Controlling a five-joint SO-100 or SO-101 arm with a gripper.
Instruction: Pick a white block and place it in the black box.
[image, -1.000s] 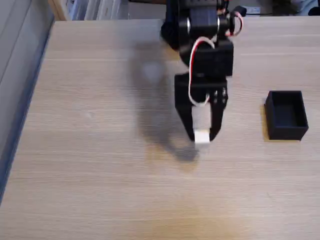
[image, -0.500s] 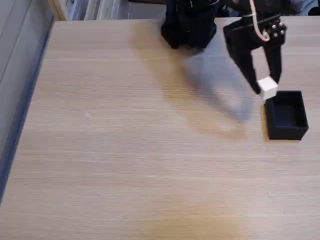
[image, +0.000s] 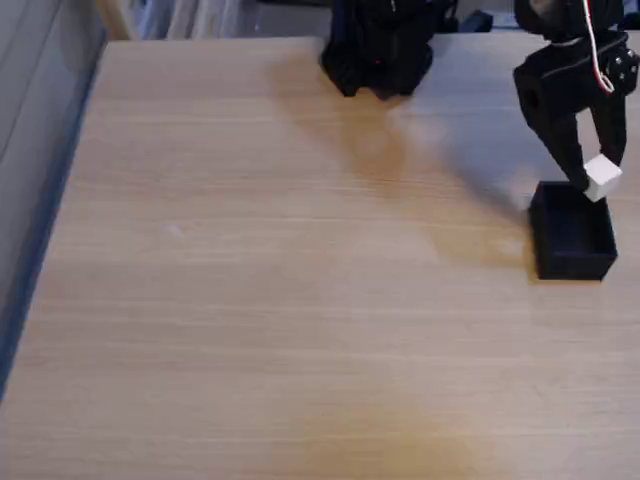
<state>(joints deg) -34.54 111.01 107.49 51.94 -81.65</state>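
The gripper (image: 597, 180) hangs over the far right corner of the box (image: 572, 262), at the right edge of the table (image: 250, 280) in the fixed view. The jaws are clamped on the block (image: 601, 178), which sits at the fingertips, tilted, with one corner pointing down. The block appears clear of the box, above its far rim rather than over the middle of the opening. The box stands upright and open.

Step in hand, by my judgement: transport is nearly complete; release has not yet been made.

Risks from this position:

1. Rim strike. The block is over the far right corner of the opening. If the jaws part here, the block may land on the thin wall and roll out onto the table, or off the table's right edge, which is near.
2. Bounce-out. The block is tilted and held above the rim. Dropped from height, it lands on a corner and may hop over the low wall.
3. Box displacement. If the arm descends without moving nearer first, a fingertip may catch the far wall and push or tip the light box.
4. Early slip. The grip is at the very tips; a jolt could free the block.
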